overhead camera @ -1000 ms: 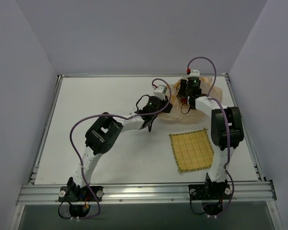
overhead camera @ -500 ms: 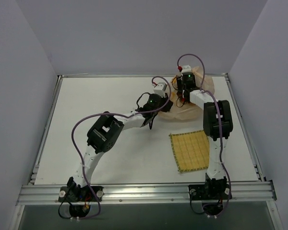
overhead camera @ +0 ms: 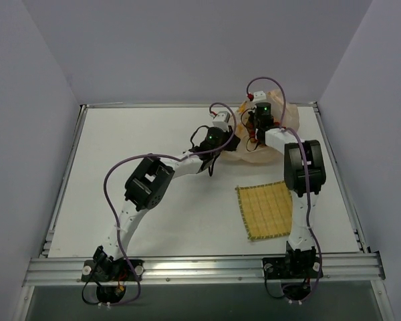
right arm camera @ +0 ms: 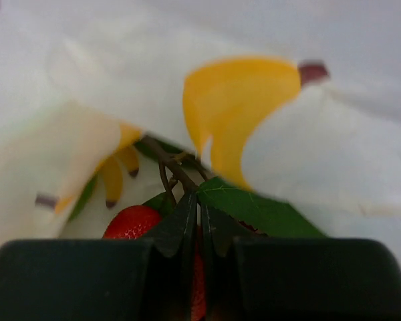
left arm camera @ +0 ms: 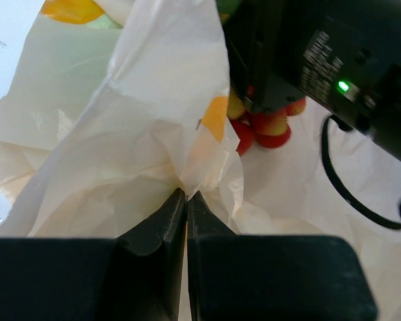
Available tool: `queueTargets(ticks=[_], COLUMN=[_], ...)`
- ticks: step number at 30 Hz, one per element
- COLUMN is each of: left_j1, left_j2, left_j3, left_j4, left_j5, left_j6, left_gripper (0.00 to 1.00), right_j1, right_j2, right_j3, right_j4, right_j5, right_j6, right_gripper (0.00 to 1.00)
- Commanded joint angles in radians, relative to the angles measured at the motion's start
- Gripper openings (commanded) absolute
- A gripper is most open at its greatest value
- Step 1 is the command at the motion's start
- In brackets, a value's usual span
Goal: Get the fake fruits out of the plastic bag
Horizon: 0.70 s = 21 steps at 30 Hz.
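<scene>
The plastic bag (overhead camera: 275, 142), pale peach with yellow printed figures, lies crumpled at the table's back right. My left gripper (left arm camera: 186, 195) is shut on a raised fold of the plastic bag (left arm camera: 120, 154) at its left edge. My right gripper (right arm camera: 199, 204) is inside the bag's mouth, shut at the stem and green leaf (right arm camera: 264, 212) of the red berry bunch (right arm camera: 130, 224). From the left wrist the berries (left arm camera: 271, 130) show under the right gripper's black body (left arm camera: 334, 67). Bag film (right arm camera: 334, 160) stands beside the right gripper. The other fake fruits are hidden.
A square yellow woven mat (overhead camera: 267, 210) lies on the white table in front of the bag, beside the right arm's upper link (overhead camera: 303, 167). A metal rail (overhead camera: 200, 267) runs along the near edge, and grey walls close in the table.
My right gripper pushed deeper into the bag and closed from open onto the berry bunch's stem. The left gripper stayed shut on the bag fold and shifted slightly toward the back.
</scene>
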Motion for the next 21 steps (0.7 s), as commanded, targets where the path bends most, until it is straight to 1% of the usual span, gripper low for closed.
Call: queueTargets(ticks=[1, 5, 7, 8, 14, 15, 18, 20, 21], left_j1=[0.010, 0.007, 0.005, 0.004, -0.007, -0.007, -0.009, -0.009, -0.009], left_j2=[-0.004, -0.003, -0.004, -0.003, -0.001, -0.001, 0.006, 0.013, 0.013], left_j3=[0.059, 0.074, 0.080, 0.084, 0.100, 0.105, 0.125, 0.140, 0.145], left_j4=[0.014, 0.021, 0.024, 0.024, 0.013, 0.010, -0.008, -0.022, -0.025], left_j5=[-0.005, -0.007, -0.008, -0.010, -0.014, -0.014, -0.014, -0.016, -0.016], left_j6=[-0.030, -0.050, -0.060, -0.063, -0.071, -0.073, -0.068, -0.065, -0.062], left_gripper=[0.02, 0.02, 0.02, 0.02, 0.02, 0.02, 0.02, 0.02, 0.02], right_j1=[-0.006, -0.011, -0.011, -0.015, -0.023, -0.025, -0.026, -0.025, -0.025], right_j2=[-0.140, -0.297, -0.344, -0.390, -0.529, -0.545, -0.605, -0.647, -0.664], right_j3=[-0.105, -0.223, -0.264, -0.309, -0.471, -0.485, -0.528, -0.536, -0.539], right_j4=[0.137, 0.235, 0.257, 0.289, 0.418, 0.432, 0.492, 0.513, 0.516], right_j5=[-0.010, -0.034, -0.049, -0.063, -0.128, -0.132, -0.166, -0.166, -0.196], right_j6=[0.000, 0.043, 0.075, 0.121, 0.293, 0.343, 0.423, 0.450, 0.468], right_gripper=[0.00, 0.00, 0.00, 0.00, 0.00, 0.00, 0.00, 0.00, 0.00])
